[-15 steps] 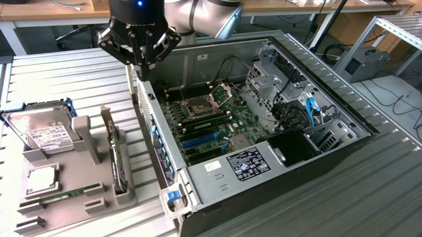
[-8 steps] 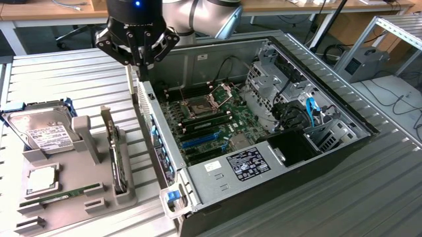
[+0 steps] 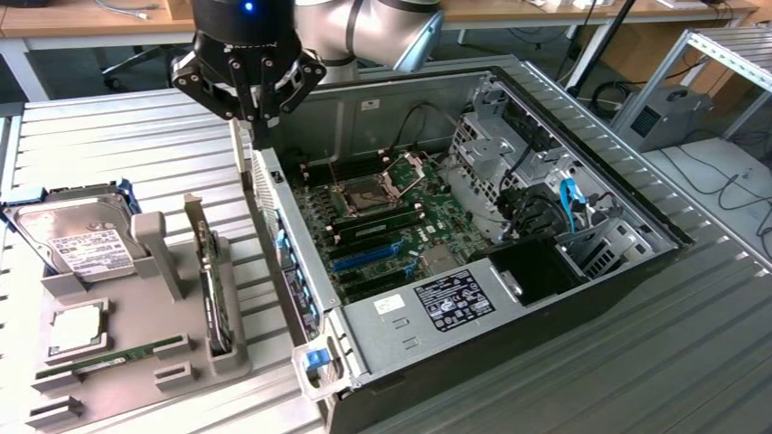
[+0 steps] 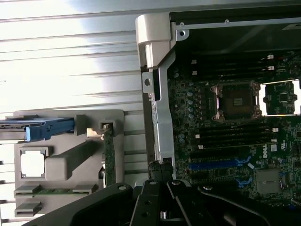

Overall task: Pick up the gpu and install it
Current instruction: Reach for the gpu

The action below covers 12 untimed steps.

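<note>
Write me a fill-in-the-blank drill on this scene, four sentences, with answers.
1. The pincer, above the rim of the computer case, is ____.
2. The gpu stands on edge in the grey holder, ____ by the pincer.
3. The hard drive carries a ____ label.
4. The computer case lies with its side ____, showing the motherboard.

Answers: shut; untouched; white; open
</note>
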Available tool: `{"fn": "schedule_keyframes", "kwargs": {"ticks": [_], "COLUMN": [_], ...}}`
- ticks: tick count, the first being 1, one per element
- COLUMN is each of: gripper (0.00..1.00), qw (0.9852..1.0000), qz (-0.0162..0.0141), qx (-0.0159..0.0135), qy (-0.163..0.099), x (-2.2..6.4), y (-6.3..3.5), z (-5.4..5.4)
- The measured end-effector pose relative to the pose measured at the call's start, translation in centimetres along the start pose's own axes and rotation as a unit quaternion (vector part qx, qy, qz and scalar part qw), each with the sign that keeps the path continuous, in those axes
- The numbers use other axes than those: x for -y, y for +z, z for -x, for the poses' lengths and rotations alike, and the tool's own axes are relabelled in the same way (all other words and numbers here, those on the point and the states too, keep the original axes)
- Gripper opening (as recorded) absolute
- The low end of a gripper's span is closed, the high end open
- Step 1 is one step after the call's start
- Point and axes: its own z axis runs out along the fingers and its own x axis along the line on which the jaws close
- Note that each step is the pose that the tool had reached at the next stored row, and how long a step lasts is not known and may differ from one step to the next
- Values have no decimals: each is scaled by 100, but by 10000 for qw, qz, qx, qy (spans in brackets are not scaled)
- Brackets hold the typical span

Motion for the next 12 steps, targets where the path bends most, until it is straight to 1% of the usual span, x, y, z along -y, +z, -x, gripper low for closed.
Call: {"fn": "schedule_keyframes", "kwargs": {"ticks": [12], "gripper": [11], "qw": [10000], "qz": [0], "qx": [0], "qy": [0], "x": [2], "y": [0], "z": [-24]}}
